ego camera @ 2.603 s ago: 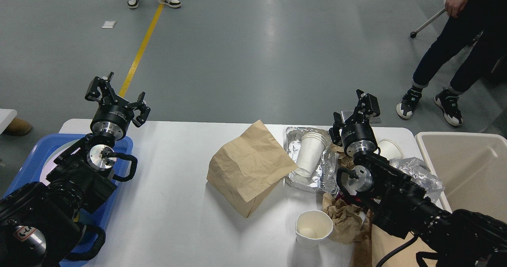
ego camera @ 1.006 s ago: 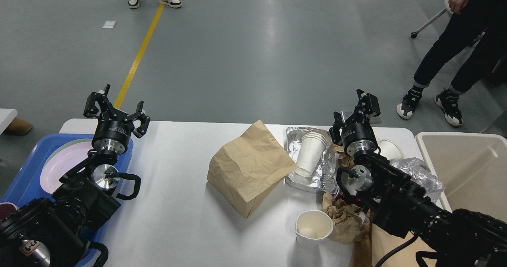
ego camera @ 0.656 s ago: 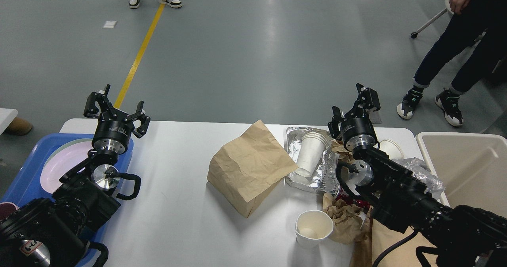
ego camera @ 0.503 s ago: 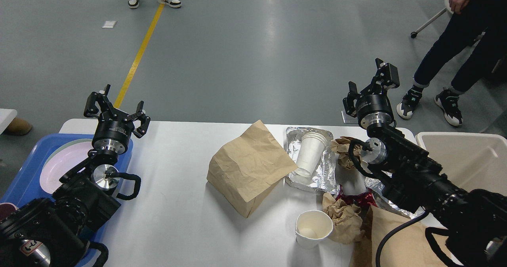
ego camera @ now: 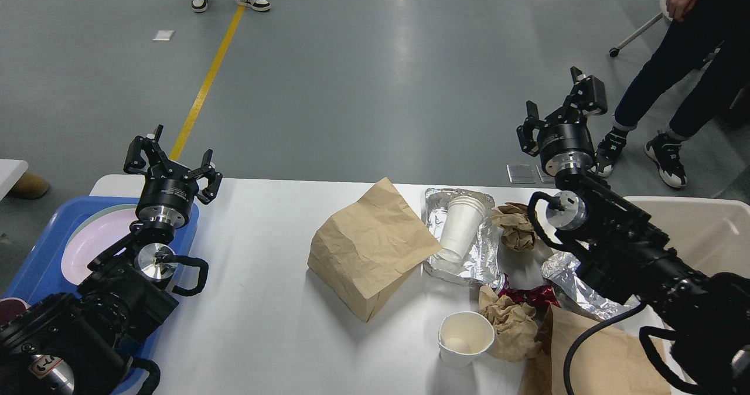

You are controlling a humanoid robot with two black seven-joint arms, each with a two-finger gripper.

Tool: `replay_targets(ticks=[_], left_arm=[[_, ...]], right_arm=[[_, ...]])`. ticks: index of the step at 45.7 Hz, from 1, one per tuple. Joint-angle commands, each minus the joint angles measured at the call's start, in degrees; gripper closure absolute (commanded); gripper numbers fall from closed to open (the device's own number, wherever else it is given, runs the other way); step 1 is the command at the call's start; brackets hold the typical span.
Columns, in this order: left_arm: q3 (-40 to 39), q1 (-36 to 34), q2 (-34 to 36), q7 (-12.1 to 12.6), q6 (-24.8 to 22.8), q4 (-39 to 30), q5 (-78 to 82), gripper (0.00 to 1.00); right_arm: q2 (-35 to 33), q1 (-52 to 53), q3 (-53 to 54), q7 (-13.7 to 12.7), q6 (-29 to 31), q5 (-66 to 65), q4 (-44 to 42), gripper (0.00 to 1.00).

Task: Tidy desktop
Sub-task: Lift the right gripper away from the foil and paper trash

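Both grippers, left gripper [ego camera: 171, 162] and right gripper [ego camera: 562, 111], hang spread and empty over the desktop [ego camera: 263, 301]. The paper bag [ego camera: 369, 248] looks light and crushable, so I'd pinch its top fold.

A paper bag [ego camera: 370, 247] is placed near the middle of the desktop [ego camera: 263, 301], with a foil tray [ego camera: 487, 248] just to its right holding a stack of cups [ego camera: 460, 226] laid on its side. A single cup [ego camera: 464, 339] is set upright in front of the tray, beside crumpled paper [ego camera: 512, 327]. A tray [ego camera: 35, 254] with a plate [ego camera: 96, 242] in it is located at the left end, a bin [ego camera: 712, 231] at the right end.
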Motion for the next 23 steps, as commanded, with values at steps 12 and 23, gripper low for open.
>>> replay_targets(ticks=[12,23], left_arm=[[0.0,0.0,0.0,0.0,-0.1,0.0,0.0,0.04],[0.0,0.0,0.0,0.0,-0.1,0.0,0.0,0.04]], right_arm=[[-2.0,2.1,-4.9,-0.8,2.0,-0.9,-1.0,0.0],[-8.9,9.3,-36.2,-5.6,2.7,-0.2,0.0,0.0]])
